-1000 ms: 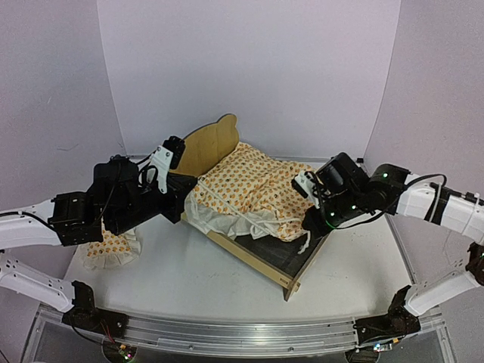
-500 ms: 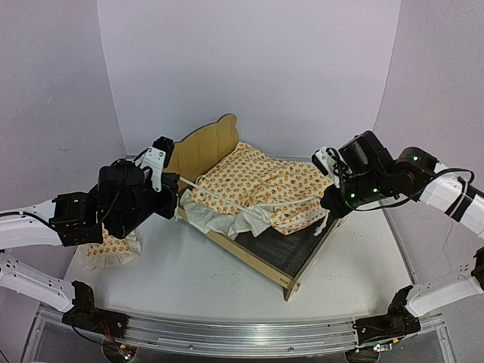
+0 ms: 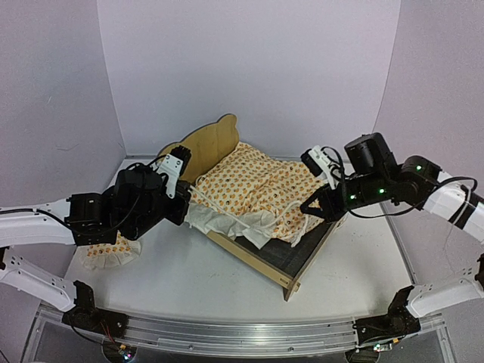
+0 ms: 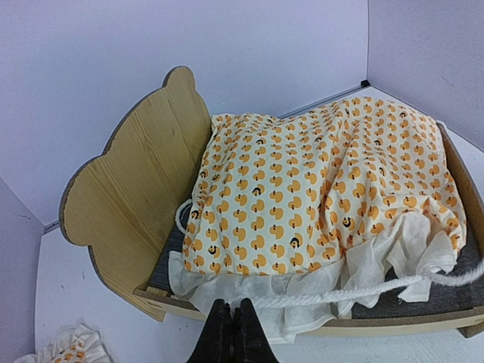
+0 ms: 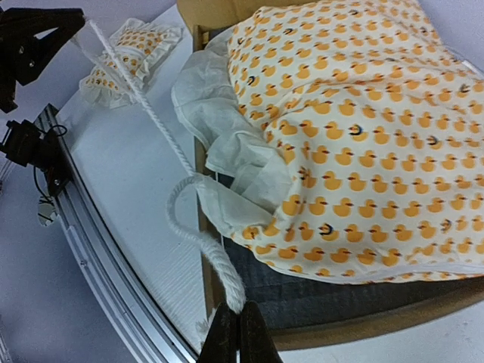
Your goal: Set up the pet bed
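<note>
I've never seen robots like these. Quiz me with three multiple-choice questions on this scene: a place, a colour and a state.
1. The small pillow lies: A on the table beside the pet bed; B inside it; C held aloft.
2. The print on the mattress cover is: A blue; B green; C orange.
3. The right gripper is: A wide open; B shut on the white cord; C out of sight.
Answers: A, it rests on the tabletop, off the bed; C, orange ducks on cream; B, its own camera shows it closed on the cord.
</note>
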Motion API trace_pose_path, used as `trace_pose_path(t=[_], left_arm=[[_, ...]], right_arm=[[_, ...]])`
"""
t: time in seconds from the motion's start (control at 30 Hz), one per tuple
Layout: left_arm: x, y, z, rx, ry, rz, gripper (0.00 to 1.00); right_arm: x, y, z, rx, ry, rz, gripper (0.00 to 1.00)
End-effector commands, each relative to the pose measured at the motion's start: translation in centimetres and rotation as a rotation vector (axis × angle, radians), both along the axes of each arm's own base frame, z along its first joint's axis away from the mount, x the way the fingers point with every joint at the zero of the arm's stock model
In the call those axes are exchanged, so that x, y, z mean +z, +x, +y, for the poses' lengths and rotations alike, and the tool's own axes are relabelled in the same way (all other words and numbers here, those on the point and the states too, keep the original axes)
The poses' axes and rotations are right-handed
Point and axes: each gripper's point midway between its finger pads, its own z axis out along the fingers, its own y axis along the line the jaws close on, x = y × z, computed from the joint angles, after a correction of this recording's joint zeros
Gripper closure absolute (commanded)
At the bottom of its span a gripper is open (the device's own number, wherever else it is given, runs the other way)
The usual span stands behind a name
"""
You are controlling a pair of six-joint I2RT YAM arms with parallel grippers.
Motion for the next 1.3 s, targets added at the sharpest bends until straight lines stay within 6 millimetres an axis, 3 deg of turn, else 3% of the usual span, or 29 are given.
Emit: trace_pose_path(t=[0.0,0.13,0.27,0.43,0.57,0.63,0.83,0.93,1.27], left_arm=[[4.3,1.2,0.1,0.032,-0.054,-0.077,1.00],[4.4,1.2,0.3,0.033,-0.061,-0.077,1.00],[4.4,1.2,0.3,0.033,-0.072,-0.072,1.00],[3.9,1.2,-0.4,0.010,-0.064,-0.058,1.00],[3.4,1.2,-0.5,0.011,-0.066,-0.047,1.00],[3.3,1.2,-0.5,0.009,-0.072,-0.042,1.00],[3.1,1.1,-0.6,0.001,-0.080,-0.032,1.00],[3.0,1.1,-0.7,-0.002,-0.086,-0.028,1.00],[2.8,1.0,-0.6,-0.005,-0.097,-0.019,1.00]], right_arm=[[-2.3,-0.1,4.8,0.099,0.134,0.121,1.00],[-4.7,0.0,6.2,0.108,0.119,0.156,1.00],[-6.8,-0.4,6.1,0.116,0.061,0.149,1.00],[-7.2,-0.6,5.7,0.145,0.005,0.138,1.00],[-8.9,-1.4,5.7,0.172,-0.037,0.144,1.00],[-8.8,-0.8,5.1,0.147,-0.067,0.103,1.00],[-5.7,0.8,3.4,0.121,-0.133,-0.058,1.00],[-5.8,1.0,3.3,0.126,-0.161,-0.065,1.00],[-8.8,-0.9,6.5,0.180,-0.017,0.108,1.00]])
